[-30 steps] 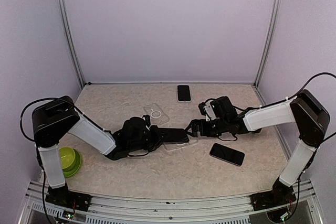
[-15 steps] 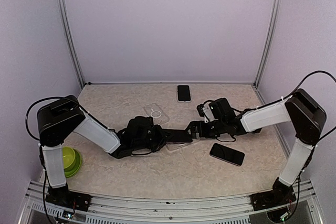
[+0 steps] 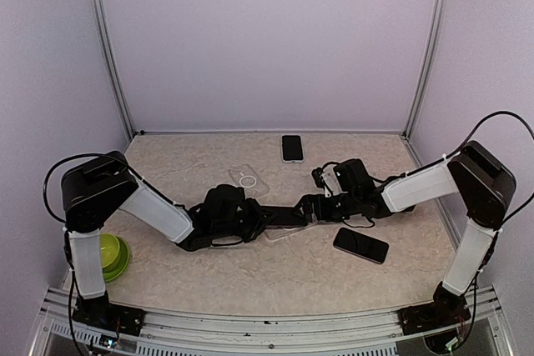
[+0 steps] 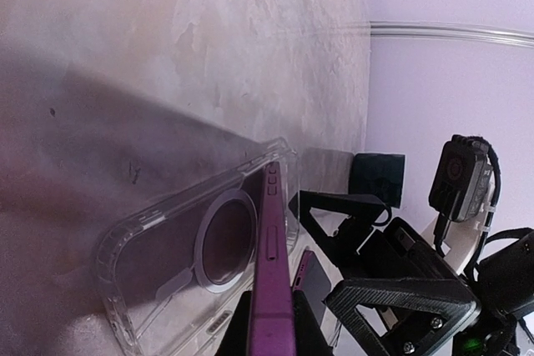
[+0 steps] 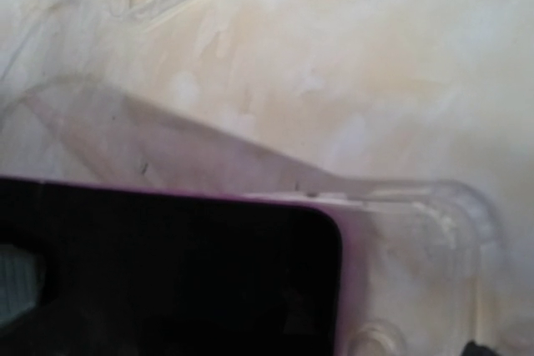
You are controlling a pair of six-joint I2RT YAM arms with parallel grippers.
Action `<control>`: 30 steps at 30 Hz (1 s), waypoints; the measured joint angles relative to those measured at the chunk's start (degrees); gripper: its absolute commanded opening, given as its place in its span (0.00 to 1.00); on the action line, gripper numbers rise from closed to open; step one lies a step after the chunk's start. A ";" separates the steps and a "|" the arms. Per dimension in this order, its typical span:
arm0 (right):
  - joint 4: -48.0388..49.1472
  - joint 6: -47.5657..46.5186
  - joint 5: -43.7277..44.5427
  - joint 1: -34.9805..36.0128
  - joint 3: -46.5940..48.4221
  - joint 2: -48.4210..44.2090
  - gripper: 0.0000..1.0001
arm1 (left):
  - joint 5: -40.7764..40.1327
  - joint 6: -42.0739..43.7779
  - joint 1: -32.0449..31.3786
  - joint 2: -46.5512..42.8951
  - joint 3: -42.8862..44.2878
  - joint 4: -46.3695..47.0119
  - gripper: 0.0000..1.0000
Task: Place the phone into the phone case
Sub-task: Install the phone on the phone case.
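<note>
Left gripper (image 3: 253,218) is clamping shut on the purple phone (image 4: 271,289), gripping it by its near end and holding it over the clear case (image 4: 158,264), which is lying open side up on the bench (image 3: 275,281). In the left wrist view the phone is showing only its thin purple side with the buttons. It is hanging above the case's floor rather than sitting inside the rim, so I am judging it not yet seated. In the right wrist view the phone's dark screen and rounded purple corner are stopping just short of the case's far corner, with a strip of bare clear plastic showing between them. Right gripper (image 3: 310,206) is waiting at that far end of the case with its fingers spread wide; whether they are touching anything I cannot tell. What is left, as I am reading it, is laying the phone flat, sliding its corner home and pressing the edges in. Beyond the case, a second clear case (image 3: 248,180) and, farther back, a black phone (image 3: 292,147) are lying on the bench.
</note>
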 measured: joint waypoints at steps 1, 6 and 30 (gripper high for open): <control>0.28 0.00 -0.07 0.00 -0.11 0.02 1.00 | 0.00 -0.17 0.00 0.07 0.00 0.13 0.00; 1.40 0.02 -0.42 0.50 -0.35 0.44 1.00 | 0.28 -0.55 0.02 1.05 0.02 1.81 0.00; 3.54 0.39 -0.50 2.95 -0.42 1.53 1.00 | 4.07 0.17 0.96 5.05 -2.45 12.07 0.00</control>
